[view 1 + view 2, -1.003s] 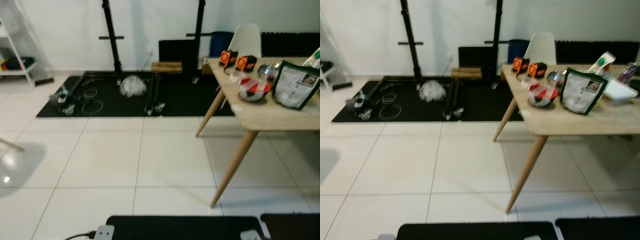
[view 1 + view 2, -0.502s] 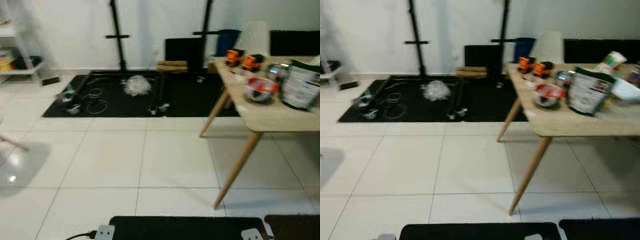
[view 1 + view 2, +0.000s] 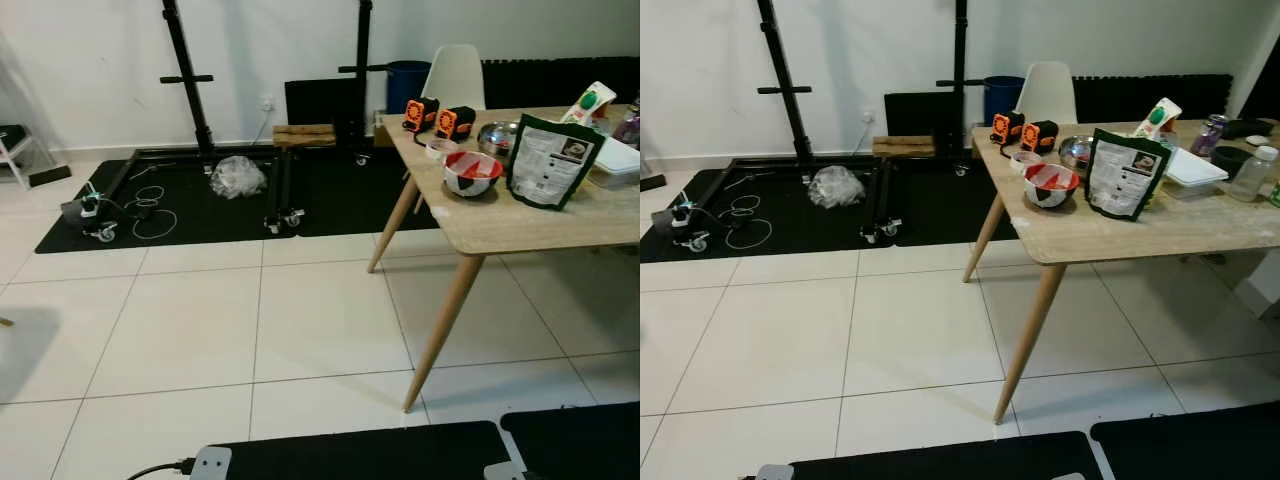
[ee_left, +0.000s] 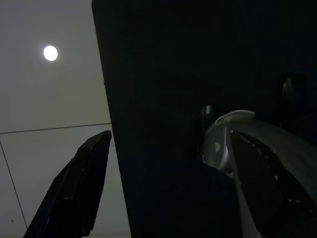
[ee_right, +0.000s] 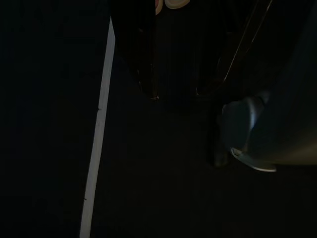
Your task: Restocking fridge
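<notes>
Pale wooden table [image 3: 1200, 235] stands to the right of the scene, carrying the groceries for the fridge: a red-and-white bowl [image 3: 1051, 184], a dark stand-up pouch [image 3: 1120, 176] just right of it, a steel bowl [image 3: 1077, 151] behind, and a white tray [image 3: 1196, 168] and bottles [image 3: 1253, 173] farther right. No fridge can be made out. All of this lies ahead and to the right, so the right arm is judged the nearer one. Left gripper [image 4: 163, 188] hangs idle beside the dark body, its fingers [image 4: 74, 193] spread wide and holding nothing. Right wrist view is too dark to tell how that gripper's fingers stand. White tile floor [image 3: 200, 330] separates robot and table; walking closer comes first.
</notes>
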Motion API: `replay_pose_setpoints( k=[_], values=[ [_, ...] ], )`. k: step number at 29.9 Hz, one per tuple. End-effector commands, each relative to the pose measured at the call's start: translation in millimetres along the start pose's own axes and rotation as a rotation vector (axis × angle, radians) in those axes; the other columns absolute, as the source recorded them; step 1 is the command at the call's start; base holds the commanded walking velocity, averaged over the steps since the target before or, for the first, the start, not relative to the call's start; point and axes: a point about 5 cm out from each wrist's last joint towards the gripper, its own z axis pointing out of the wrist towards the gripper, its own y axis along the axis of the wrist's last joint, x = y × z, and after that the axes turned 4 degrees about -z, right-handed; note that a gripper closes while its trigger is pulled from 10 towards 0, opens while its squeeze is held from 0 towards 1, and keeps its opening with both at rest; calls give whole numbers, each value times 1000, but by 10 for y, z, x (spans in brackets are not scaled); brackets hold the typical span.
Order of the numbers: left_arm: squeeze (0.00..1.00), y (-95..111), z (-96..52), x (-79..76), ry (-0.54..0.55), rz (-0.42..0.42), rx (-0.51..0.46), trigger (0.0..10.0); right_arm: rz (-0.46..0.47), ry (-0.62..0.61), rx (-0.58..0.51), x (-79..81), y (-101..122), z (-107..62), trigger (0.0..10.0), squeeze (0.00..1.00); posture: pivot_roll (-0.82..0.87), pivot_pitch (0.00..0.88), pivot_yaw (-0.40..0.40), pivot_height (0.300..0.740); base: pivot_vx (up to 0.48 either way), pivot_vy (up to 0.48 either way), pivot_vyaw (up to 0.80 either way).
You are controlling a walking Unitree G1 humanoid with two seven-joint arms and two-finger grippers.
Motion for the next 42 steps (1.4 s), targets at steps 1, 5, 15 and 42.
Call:
replay_pose_setpoints(
  k=[1, 5, 15, 42],
  values=[
    [0, -15, -7, 39, 6, 7, 6, 10000, 20, 24, -22, 18, 30, 2, 10000, 0, -40, 0, -13, 740, 0, 0, 0],
    [0, -11, -6, 36, 5, 9, 5, 10000, 19, 36, -24, 29, 32, 2, 10000, 0, -40, 0, -13, 740, 0, 0, 775],
    [0, 6, -1, 17, 1, 11, 2, 10000, 25, 1, -1, 18, 7, 2, 10000, 0, -40, 0, -13, 740, 0, 0, 146],
    [0, 34, 1, 18, -3, 18, -5, 10000, 13, 48, -17, 59, 23, 3, 10000, 0, -37, 0, -11, 740, 0, 0, -149]
  ],
)
